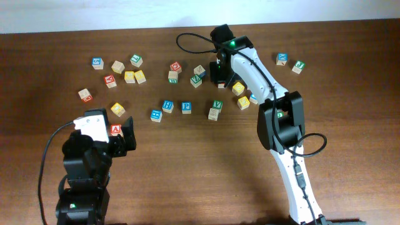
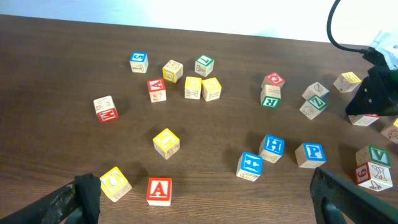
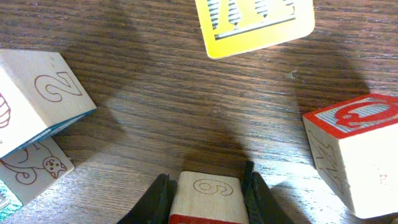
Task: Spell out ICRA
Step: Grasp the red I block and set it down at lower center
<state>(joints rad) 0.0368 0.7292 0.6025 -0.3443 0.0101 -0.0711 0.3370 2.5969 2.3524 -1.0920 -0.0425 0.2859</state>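
Observation:
A red A block [image 1: 115, 129] lies just in front of my left gripper [image 1: 125, 136], which is open and empty; in the left wrist view the A block [image 2: 159, 190] lies between the spread fingers of my left gripper [image 2: 205, 205]. My right gripper [image 1: 220, 79] is at the far middle of the table, shut on a wooden block with a red face and an engraved 6 [image 3: 208, 194], as the view of my right gripper [image 3: 207, 180] shows. The block's letter is hidden. A blue P block [image 1: 187, 107] lies mid-table.
Many letter blocks are scattered across the far half of the table. A yellow O block [image 2: 115, 184] lies left of the A. Near my right gripper are a red-faced block [image 3: 357, 130], a yellow block [image 3: 255, 22] and a block marked 2 [image 3: 37, 99].

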